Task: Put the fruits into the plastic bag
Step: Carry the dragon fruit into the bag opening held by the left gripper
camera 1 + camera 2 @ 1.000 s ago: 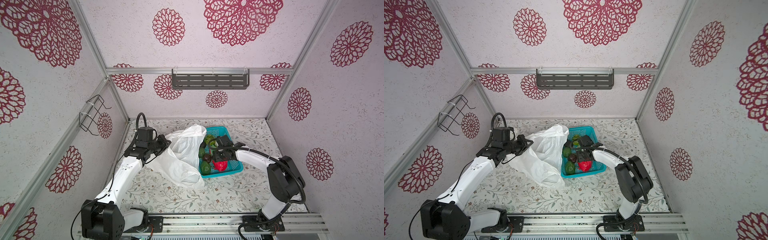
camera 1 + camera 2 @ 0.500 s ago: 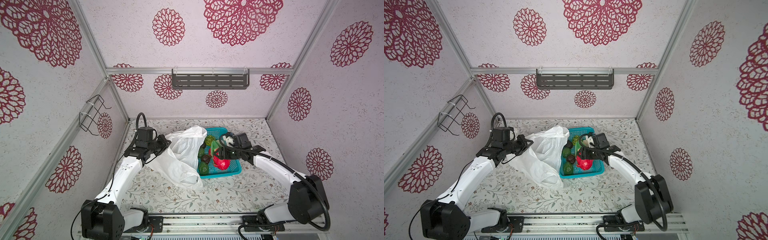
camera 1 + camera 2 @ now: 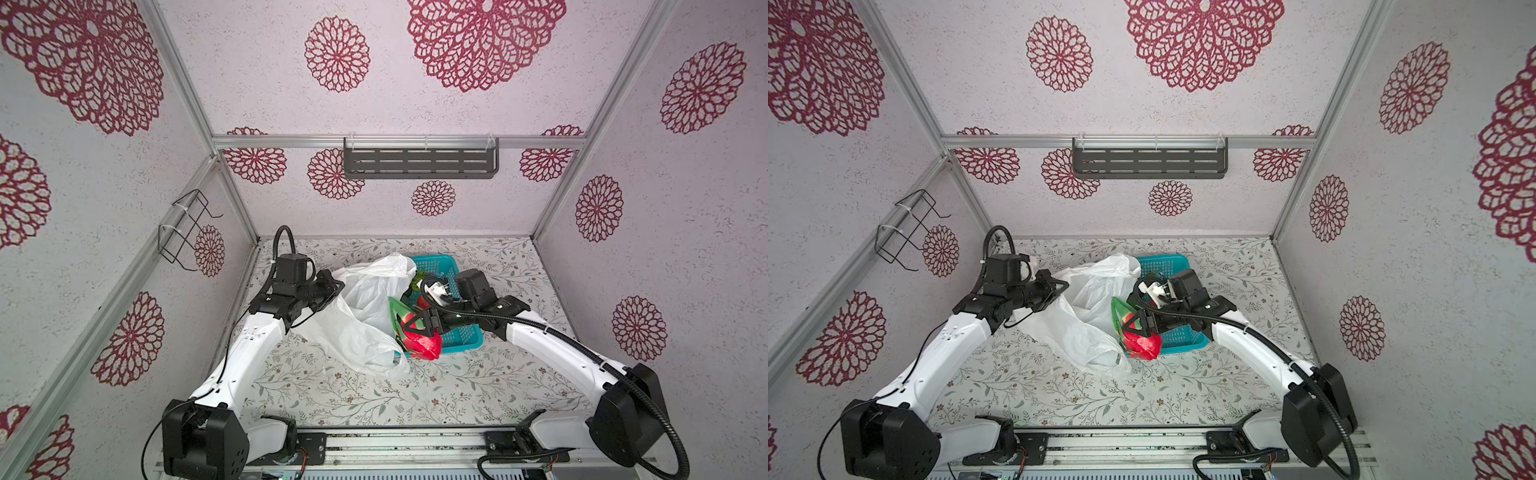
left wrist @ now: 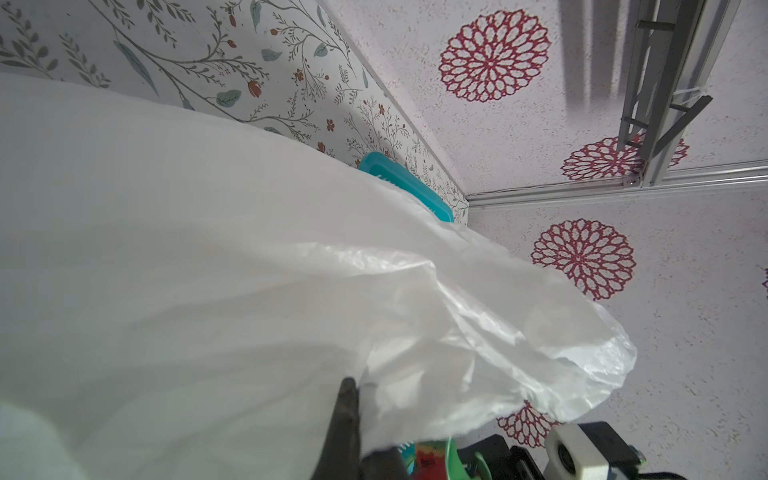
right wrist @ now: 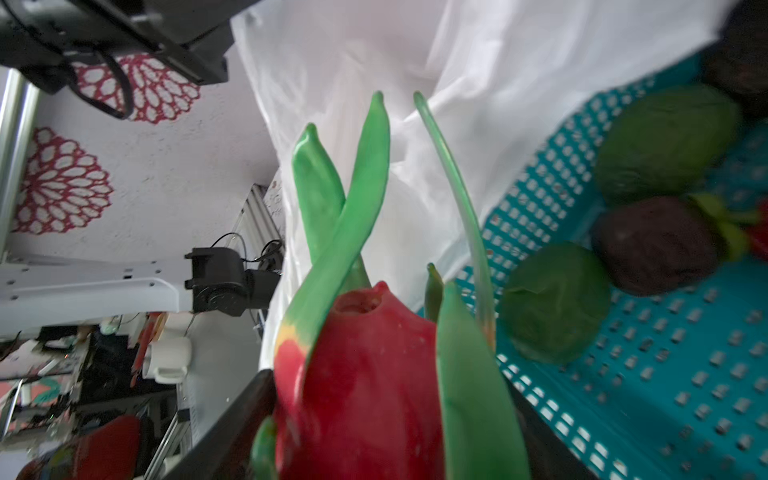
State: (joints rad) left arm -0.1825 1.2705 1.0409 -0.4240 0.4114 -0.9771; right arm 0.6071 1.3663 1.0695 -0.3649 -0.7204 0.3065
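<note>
**Dragon fruit in R grip, bag edge pinched by L**

R gripper is clamped across the red body of the toy dragon fruit. Jaws are wide, w/ one dark finger on each flank in the right wrist view. The fruit hangs over the near-left corner of the teal basket, just right of the plastic bag, and isn't inside yet. L gripper is closed tight on the bag's far-left edge & holds it up; the film drapes from there down to the table.

Handling, my read:
- **Fruit:** looks glossy & moulded, prob. hollow (hole at the crown), so light but slick. It could twist between the pads.
- **Leaf spikes:** the green spikes look thin & bendy. They're no good as a hold and likely to snag on the bag rim. The red belly is the spot to grip.
- **Bag:** thin floppy film w/ no shape of its own. I'd expect the mouth to sag unless the edge is held high, so take it at the rim or a handle only.

In the basket, right wrist view: green bumpy ball, larger green fruit, dark purple ball. A red bit at the frame edge is too cropped to name.
</note>
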